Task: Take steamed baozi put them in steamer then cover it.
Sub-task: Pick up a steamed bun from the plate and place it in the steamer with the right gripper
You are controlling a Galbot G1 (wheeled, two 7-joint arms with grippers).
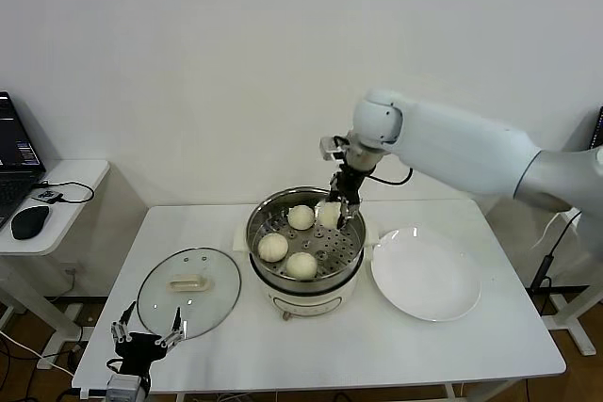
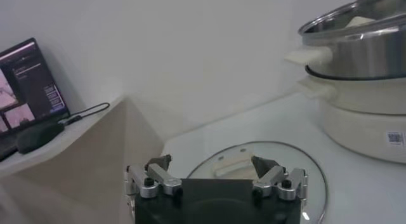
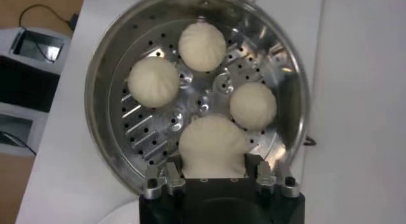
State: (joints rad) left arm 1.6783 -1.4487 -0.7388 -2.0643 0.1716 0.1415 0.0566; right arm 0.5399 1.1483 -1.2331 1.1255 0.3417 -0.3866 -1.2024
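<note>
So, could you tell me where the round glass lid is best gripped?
Grip the round glass lid by its white bar handle, coming straight down from above: the lid lies flat on the white table, handle up, near the open left gripper.

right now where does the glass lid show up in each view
Head view: the lid lies flat on the table, on the robot's left of the steamer, just beyond the open left end effector.
Left wrist view: it lies right past the end effector, the steamer beyond it.
Right wrist view: not in it.
Shared landmark: the steamer, seen in all three.
</note>
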